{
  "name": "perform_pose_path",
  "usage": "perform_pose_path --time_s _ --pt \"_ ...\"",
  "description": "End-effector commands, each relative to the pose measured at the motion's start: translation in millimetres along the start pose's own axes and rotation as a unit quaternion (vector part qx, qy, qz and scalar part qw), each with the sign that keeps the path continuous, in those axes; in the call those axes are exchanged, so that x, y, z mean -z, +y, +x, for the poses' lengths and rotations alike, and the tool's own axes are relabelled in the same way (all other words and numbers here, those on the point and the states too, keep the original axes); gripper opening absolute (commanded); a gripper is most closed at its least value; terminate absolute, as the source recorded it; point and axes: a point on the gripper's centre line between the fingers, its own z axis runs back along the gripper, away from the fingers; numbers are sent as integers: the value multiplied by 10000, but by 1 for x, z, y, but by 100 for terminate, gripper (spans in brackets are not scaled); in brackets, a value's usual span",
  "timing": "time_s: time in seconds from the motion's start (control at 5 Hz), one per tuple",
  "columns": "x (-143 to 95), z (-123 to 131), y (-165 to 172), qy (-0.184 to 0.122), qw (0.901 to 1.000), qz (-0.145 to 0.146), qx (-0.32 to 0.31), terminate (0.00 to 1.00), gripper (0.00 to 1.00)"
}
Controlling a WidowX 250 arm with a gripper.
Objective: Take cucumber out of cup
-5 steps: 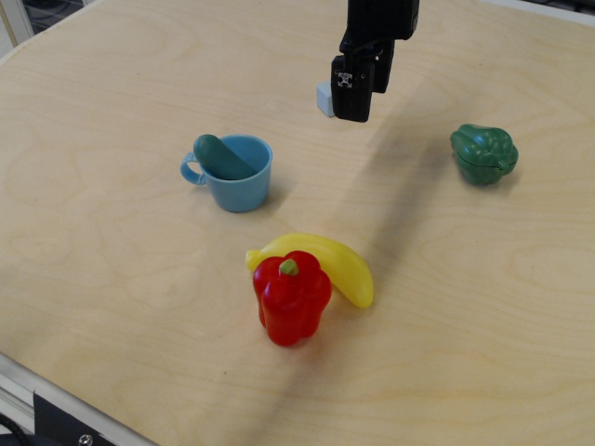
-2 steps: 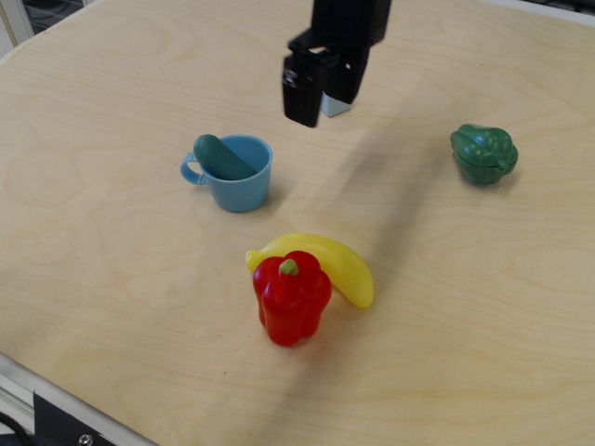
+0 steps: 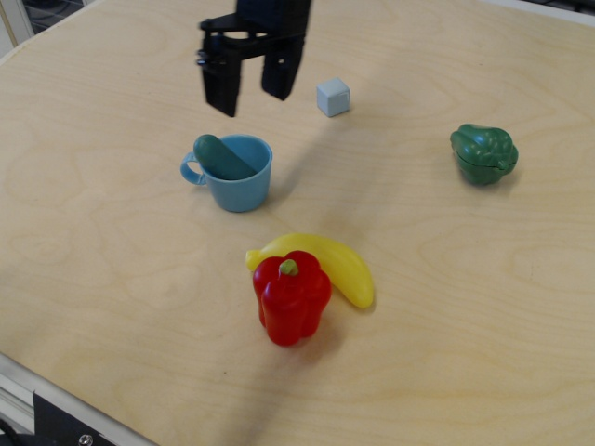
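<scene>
Cucumber (image 3: 219, 157) slanted in cup (image 3: 238, 184), open pincer (image 3: 251, 88) above

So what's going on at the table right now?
The end effector hangs open above the table, up and slightly behind the light blue cup, holding nothing. The dark green cucumber lies in the cup, leaning against the handle-side rim, not yet grasped. The cube, green pepper, banana and red pepper sit apart, untouched.

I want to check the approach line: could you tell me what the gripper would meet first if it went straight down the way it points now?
Probably the cucumber leaning out of the cup; the open gripper hangs above them, though depth is unclear from one view.
</scene>
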Motion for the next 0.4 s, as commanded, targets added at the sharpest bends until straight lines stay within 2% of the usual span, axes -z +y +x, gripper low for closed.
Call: perform_pose_path --time_s 0.0,0.2 --pt "-19 -31 -34 -23 9964 558 639 0 100" --pt "-11 -30 -38 -117 9884 952 1178 0 100"
